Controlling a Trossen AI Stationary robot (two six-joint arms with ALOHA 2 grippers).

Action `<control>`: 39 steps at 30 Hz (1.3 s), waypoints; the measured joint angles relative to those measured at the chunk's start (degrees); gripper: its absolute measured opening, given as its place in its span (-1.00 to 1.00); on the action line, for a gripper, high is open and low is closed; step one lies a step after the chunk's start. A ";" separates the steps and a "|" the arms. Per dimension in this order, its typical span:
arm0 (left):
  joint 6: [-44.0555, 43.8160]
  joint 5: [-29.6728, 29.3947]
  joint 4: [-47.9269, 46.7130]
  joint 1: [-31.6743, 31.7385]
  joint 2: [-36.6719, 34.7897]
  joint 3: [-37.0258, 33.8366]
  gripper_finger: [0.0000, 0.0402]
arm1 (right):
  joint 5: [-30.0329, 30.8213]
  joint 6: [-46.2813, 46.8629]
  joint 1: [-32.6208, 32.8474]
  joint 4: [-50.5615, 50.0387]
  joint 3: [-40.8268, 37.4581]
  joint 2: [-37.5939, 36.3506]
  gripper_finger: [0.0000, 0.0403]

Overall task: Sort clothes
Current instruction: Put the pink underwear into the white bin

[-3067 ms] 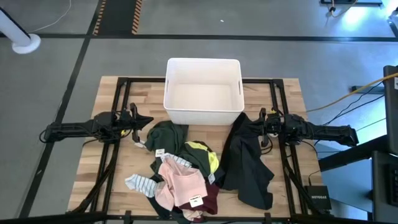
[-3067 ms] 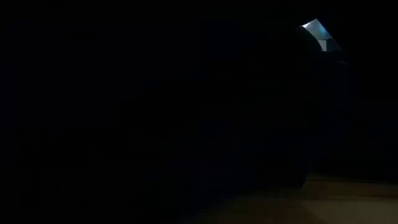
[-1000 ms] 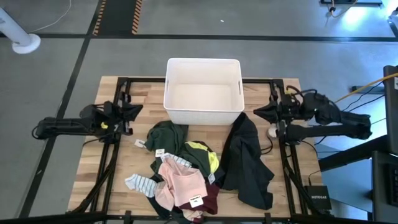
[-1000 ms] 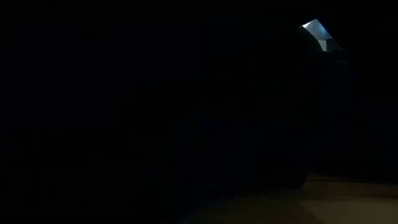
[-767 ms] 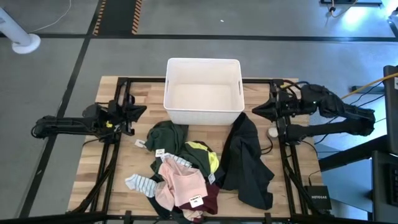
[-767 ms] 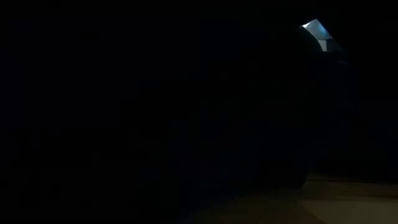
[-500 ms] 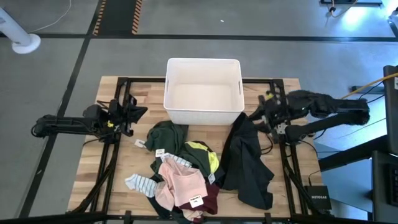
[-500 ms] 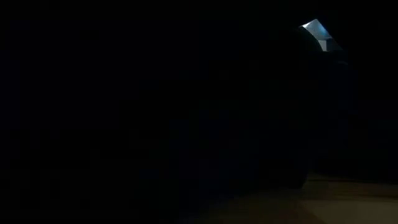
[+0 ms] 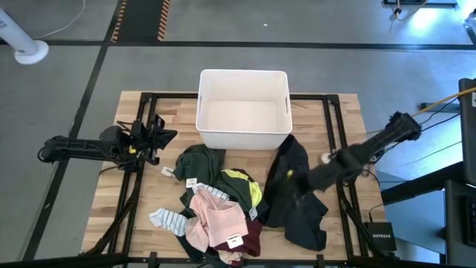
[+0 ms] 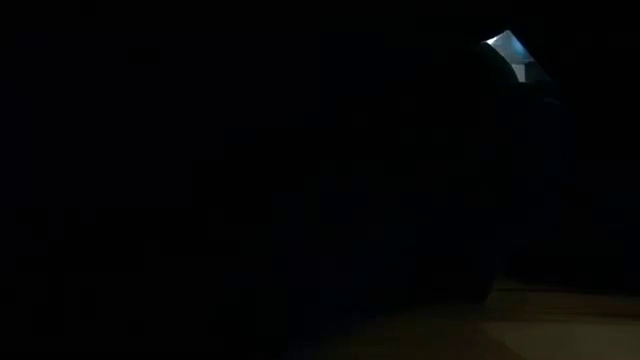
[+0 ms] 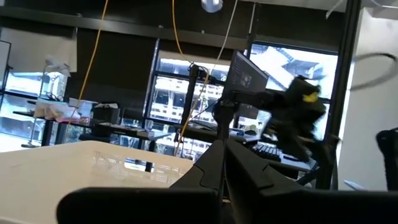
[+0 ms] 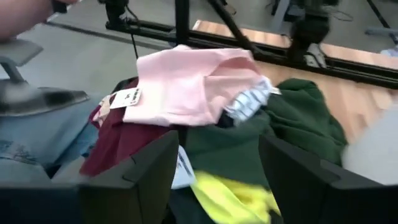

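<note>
Right gripper (image 9: 296,195) has swung from beside the white bin (image 9: 243,128) down over the black garment (image 9: 297,216) near the table's right side, blurred in the high view, while the left gripper (image 9: 168,136) has barely shifted and waits, fingers closed, left of the bin. Clothes lie heaped in front of the bin: dark green garment (image 9: 199,160), yellow piece (image 9: 255,195), pink garment (image 9: 217,221), maroon piece (image 9: 253,240), striped sock (image 9: 167,219). Only the right wrist view shows that arm's fingers (image 12: 137,177) apart and gripping nothing, facing the pile; the low view is dark.
</note>
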 joint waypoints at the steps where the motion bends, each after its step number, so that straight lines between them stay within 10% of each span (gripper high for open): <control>1: 0.00 -0.24 0.02 0.00 0.00 0.00 -0.96 | 0.08 -0.02 0.06 1.13 0.82 2.20 0.21; 16: -0.09 -0.80 -0.09 0.00 0.00 0.00 -0.96 | 2.46 -2.29 -1.46 2.03 20.43 27.28 0.21; 30: -0.11 -0.85 -1.73 0.00 -0.02 0.02 -0.96 | -5.91 -2.60 -4.77 0.59 21.27 32.77 0.19; 39: -0.11 -0.85 -1.57 0.00 0.00 0.02 -0.96 | -5.43 -5.23 -4.64 -0.53 21.15 32.77 -0.60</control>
